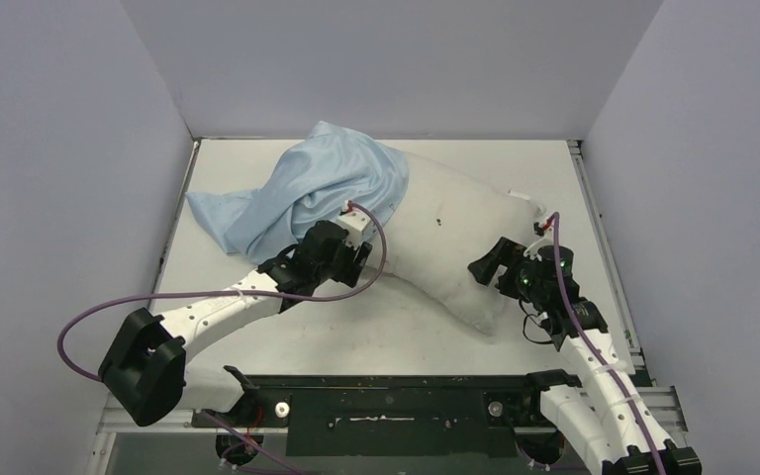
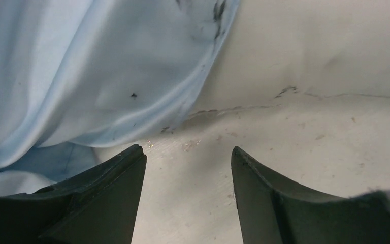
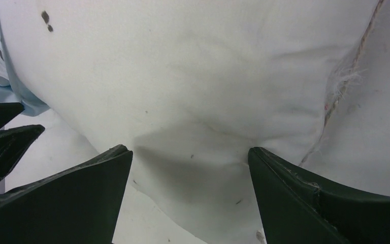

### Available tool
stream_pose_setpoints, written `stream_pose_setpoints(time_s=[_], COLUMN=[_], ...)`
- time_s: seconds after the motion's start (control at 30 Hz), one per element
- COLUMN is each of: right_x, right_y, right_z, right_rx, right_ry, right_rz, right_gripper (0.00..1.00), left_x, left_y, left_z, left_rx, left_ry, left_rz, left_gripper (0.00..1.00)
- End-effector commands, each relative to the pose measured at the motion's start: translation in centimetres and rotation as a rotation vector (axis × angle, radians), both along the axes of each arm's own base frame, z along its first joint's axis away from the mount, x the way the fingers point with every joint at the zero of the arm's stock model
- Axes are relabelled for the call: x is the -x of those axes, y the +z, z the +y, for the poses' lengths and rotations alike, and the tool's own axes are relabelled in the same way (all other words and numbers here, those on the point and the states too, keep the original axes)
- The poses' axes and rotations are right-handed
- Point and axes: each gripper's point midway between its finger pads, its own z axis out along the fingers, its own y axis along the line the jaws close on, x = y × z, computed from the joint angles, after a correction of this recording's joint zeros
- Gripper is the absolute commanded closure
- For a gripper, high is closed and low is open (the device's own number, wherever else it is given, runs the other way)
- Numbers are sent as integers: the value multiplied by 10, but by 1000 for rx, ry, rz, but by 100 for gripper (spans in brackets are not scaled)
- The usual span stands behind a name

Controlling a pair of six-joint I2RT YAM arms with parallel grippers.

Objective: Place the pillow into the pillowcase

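On the table (image 1: pixel 386 332) the pillow (image 1: pixel 455 242) sprawls from centre toward 4 o'clock. Only its 11 o'clock end is capped by the pillowcase (image 1: pixel 327 183). The left gripper (image 2: pixel 188 152) hovers empty at the case's hem, jaws apart. The right gripper (image 3: pixel 190 152), jaws spread, faces the bare end, probably to push.
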Motion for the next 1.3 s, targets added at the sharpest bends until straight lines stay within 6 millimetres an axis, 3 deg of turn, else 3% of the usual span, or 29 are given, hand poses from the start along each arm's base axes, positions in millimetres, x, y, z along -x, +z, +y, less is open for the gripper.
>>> stream_pose_setpoints(time_s=[0.0,0.37,0.53,0.63,0.8,0.9,1.0,1.1,1.27], right_x=[10,2,4,9,11,7,5,4,7], right_y=[-10,-12,-12,-11,1,11,24,28,16], right_z=[2,12,22,36,54,59,64,68,74], right_rx=[14,-31,-99,-203,-348,-399,-441,-436,-382], right_ry=[26,60,73,75,65,58,60,59,79], right_rz=[27,2,11,-4,-48,-72,-103,-115,-78], right_gripper=[13,11,12,14,26,29,31,32,32], left_x=[-20,-51,-52,-47,-39,-29,-9,7,7], left_y=[13,-14,-7,12,71,96,101,92,91], left_z=[18,10,3,-9,-51,-79,-104,-119,-108], left_rx=[-4,9,14,76,216,243,276,308,282], left_ry=[125,148,84,44,-49,-119,-182,-220,-187], left_rz=[-90,-23,-20,-29,-117,-143,-133,-118,-146], left_gripper=[40,44,85,97,100,100,100,100,100])
